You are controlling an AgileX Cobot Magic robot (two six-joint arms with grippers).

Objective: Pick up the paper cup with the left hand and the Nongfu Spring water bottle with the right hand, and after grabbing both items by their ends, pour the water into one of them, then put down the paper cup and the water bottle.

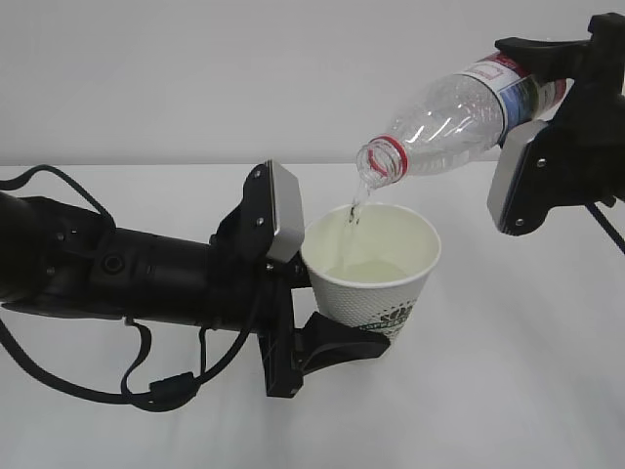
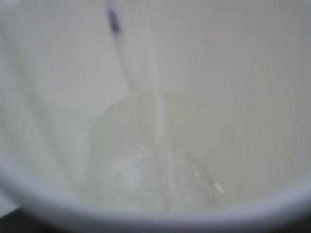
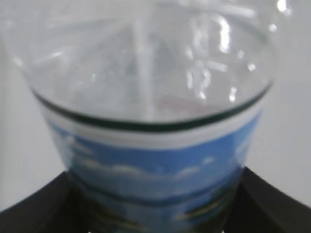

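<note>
My left gripper (image 1: 352,332) is shut on the lower part of the white paper cup (image 1: 376,283), which it holds upright above the table. The Nongfu Spring water bottle (image 1: 454,112) is tilted mouth-down over the cup. My right gripper (image 1: 547,83) is shut on the bottle's labelled end. A thin stream of water (image 1: 356,205) runs from the red-ringed mouth (image 1: 381,159) into the cup. The left wrist view looks into the cup (image 2: 243,97), with the stream (image 2: 158,116) striking pooled water (image 2: 155,179). In the right wrist view black fingers (image 3: 274,204) flank the blue label (image 3: 155,165).
The white table (image 1: 508,391) stretches beneath both arms, with a plain white wall (image 1: 195,78) behind it. The left arm's black cables (image 1: 146,391) droop toward the tabletop at the lower left. The right arm's grey plate (image 1: 513,181) hangs just right of the cup.
</note>
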